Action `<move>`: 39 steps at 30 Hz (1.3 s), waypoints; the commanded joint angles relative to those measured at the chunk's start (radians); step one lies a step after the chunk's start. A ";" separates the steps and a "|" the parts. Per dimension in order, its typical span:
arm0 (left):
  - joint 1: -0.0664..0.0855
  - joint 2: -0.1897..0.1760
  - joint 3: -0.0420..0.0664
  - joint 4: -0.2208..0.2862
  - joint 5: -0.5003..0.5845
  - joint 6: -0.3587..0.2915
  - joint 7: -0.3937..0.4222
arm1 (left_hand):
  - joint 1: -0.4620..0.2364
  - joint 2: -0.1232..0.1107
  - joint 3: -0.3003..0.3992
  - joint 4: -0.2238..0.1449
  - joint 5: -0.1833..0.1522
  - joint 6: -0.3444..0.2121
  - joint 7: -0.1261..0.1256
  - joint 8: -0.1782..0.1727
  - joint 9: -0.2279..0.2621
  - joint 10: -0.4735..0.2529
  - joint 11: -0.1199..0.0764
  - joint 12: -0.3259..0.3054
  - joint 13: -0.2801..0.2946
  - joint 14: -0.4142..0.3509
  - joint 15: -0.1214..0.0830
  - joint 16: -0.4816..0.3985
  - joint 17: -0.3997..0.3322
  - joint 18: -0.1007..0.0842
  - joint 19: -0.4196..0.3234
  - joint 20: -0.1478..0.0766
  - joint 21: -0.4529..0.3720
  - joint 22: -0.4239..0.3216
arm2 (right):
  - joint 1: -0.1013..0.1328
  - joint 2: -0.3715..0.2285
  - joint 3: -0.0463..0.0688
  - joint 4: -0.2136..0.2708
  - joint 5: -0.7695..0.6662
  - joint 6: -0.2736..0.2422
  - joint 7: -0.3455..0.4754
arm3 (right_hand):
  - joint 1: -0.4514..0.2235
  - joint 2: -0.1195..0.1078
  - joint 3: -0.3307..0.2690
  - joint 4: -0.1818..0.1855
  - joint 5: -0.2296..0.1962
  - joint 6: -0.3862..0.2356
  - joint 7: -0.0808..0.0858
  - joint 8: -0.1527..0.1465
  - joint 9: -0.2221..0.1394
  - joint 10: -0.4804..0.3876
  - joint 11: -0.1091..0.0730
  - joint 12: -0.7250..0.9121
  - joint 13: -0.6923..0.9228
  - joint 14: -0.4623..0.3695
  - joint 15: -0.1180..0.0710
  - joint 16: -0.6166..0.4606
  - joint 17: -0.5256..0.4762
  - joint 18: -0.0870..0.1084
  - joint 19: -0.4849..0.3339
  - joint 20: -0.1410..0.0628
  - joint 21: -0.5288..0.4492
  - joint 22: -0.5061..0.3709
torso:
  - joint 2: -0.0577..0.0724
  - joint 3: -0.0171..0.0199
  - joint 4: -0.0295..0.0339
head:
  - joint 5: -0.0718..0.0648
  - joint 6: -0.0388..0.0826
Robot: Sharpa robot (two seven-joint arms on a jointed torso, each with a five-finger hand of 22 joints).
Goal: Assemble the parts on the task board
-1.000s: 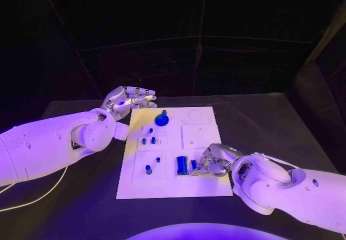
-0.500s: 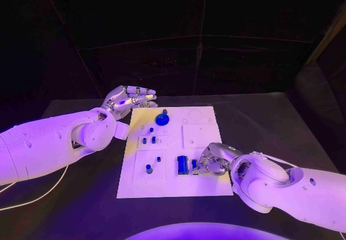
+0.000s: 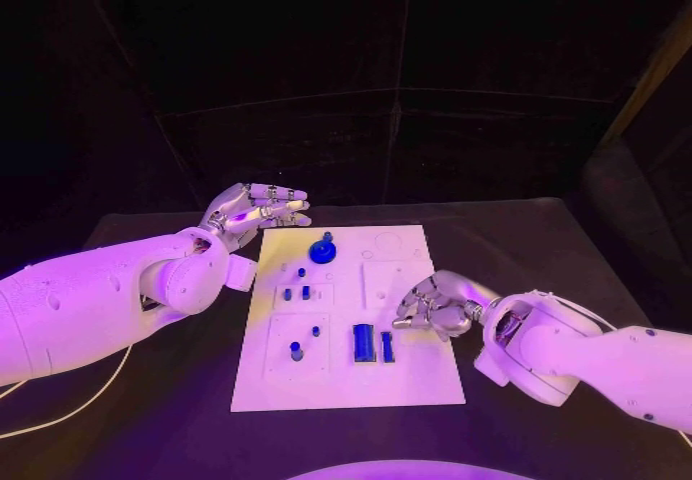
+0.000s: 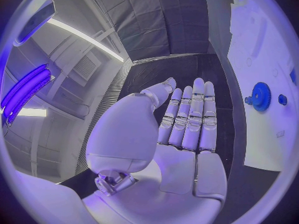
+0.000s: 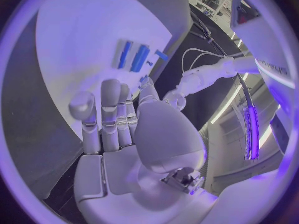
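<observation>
The white task board (image 3: 407, 372) lies in the middle of the table. A blue gear (image 3: 322, 250) stands at its far end, with small blue pegs (image 3: 296, 293) just nearer. Two blue blocks, one wide (image 3: 364, 343) and one narrow (image 3: 387, 346), lie side by side near the front. My right hand (image 3: 433, 305) hovers over the board's right side, just beyond the blocks, holding nothing. The right wrist view shows its fingers (image 5: 115, 117) stretched toward the blocks (image 5: 138, 57). My left hand (image 3: 257, 210) hangs open off the board's far left corner, beside the gear (image 4: 259, 95).
Two more small blue parts (image 3: 296, 350) sit in a recessed square at the board's front left. Black table (image 3: 562, 250) surrounds the board on all sides. A pale cable (image 3: 72, 405) trails on the table at the left.
My right hand has drawn back from the blue blocks, toward the board's far right. The narrow block now lies free beside the wide one. The left hand barely moved.
</observation>
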 commanded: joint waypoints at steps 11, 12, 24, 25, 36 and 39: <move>0.000 0.057 0.001 -0.104 0.115 -0.077 0.099 | -0.044 -0.014 -0.048 0.035 0.003 -0.030 -0.027 -0.016 -0.002 0.002 -0.005 -0.010 -0.002 -0.025 0.016 -0.052 -0.012 0.004 -0.048 0.021 -0.052 -0.050 | 0.116 0.134 0.029 -0.392 0.750 0.114 0.604 | 0.082 0.079 0.049 -0.128 -0.046 -0.032 0.083 -0.165 -0.142 -0.199 0.133 -0.491 -0.586 -0.355 0.162 -0.673 -0.347 0.056 -0.372 0.157 -0.820 -0.630 | -0.040 -0.0090 0.0037 | -0.028 0.106; 0.000 0.065 0.001 -0.118 0.122 -0.082 0.103 | -0.044 -0.013 -0.054 0.036 0.003 -0.034 -0.029 -0.021 -0.003 -0.006 -0.001 -0.017 -0.002 -0.035 0.021 -0.063 -0.016 0.004 -0.060 0.026 -0.060 -0.056 | 0.118 0.150 0.035 -0.420 0.760 0.116 0.618 | 0.073 0.081 0.052 -0.139 -0.045 -0.029 0.085 -0.176 -0.156 -0.198 0.134 -0.502 -0.619 -0.362 0.164 -0.702 -0.366 0.054 -0.367 0.169 -0.850 -0.659 | -0.042 -0.0083 0.0050 | -0.029 0.109; -0.005 0.113 0.002 -0.186 0.115 -0.090 0.082 | -0.465 0.073 -0.226 0.066 -0.054 -0.364 -0.099 -0.148 -0.068 -0.390 -0.038 -0.155 -0.064 -0.443 0.000 -0.245 -0.090 -0.053 -0.404 -0.032 -0.220 -0.174 | 0.119 0.254 0.051 -0.567 0.751 0.096 0.607 | -0.466 0.039 0.137 -0.170 -0.130 -0.328 0.018 -0.260 -0.287 -0.504 0.081 -0.594 -0.828 -0.682 0.134 -0.924 -0.484 -0.006 -0.621 0.101 -1.109 -0.934 | -0.052 -0.0075 0.0066 | -0.026 0.144; -0.007 0.113 0.004 -0.182 0.114 -0.096 0.082 | -0.497 0.073 -0.235 0.066 -0.054 -0.387 -0.103 -0.148 -0.068 -0.414 -0.043 -0.155 -0.064 -0.467 -0.004 -0.245 -0.093 -0.053 -0.423 -0.039 -0.220 -0.179 | 0.117 0.253 0.052 -0.563 0.756 0.090 0.608 | -0.500 0.035 0.141 -0.170 -0.130 -0.350 0.013 -0.260 -0.291 -0.527 0.077 -0.598 -0.831 -0.707 0.130 -0.924 -0.484 -0.006 -0.642 0.095 -1.109 -0.942 | -0.055 -0.0070 0.0082 | -0.024 0.143; -0.089 0.094 0.060 -0.043 0.076 -0.313 0.078 | -0.794 0.073 -0.316 0.066 -0.054 -0.601 -0.212 -0.148 -0.068 -0.635 -0.086 -0.155 -0.064 -0.690 -0.111 -0.245 -0.164 -0.091 -0.590 -0.105 -0.220 -0.224 | 0.043 0.225 0.082 -0.402 0.912 -0.127 0.660 | -0.812 -0.070 0.181 -0.170 -0.130 -0.554 -0.036 -0.260 -0.372 -0.743 0.036 -0.692 -0.906 -0.938 0.033 -0.924 -0.484 -0.034 -0.841 0.034 -1.109 -1.021 | -0.117 0.0037 0.0405 | 0.009 0.120; -0.128 0.085 0.086 0.023 0.058 -0.415 0.077 | -0.863 0.073 -0.335 0.066 -0.054 -0.651 -0.212 -0.148 -0.068 -0.686 -0.163 -0.155 -0.064 -0.742 -0.111 -0.245 -0.164 -0.101 -0.629 -0.120 -0.220 -0.305 | 0.013 0.213 0.094 -0.335 0.977 -0.218 0.681 | -0.888 -0.070 0.257 -0.170 -0.130 -0.603 -0.047 -0.260 -0.372 -0.794 -0.039 -0.692 -0.906 -0.994 0.033 -0.924 -0.484 -0.045 -0.889 0.020 -1.109 -1.040 | -0.118 0.0039 0.0411 | 0.010 0.119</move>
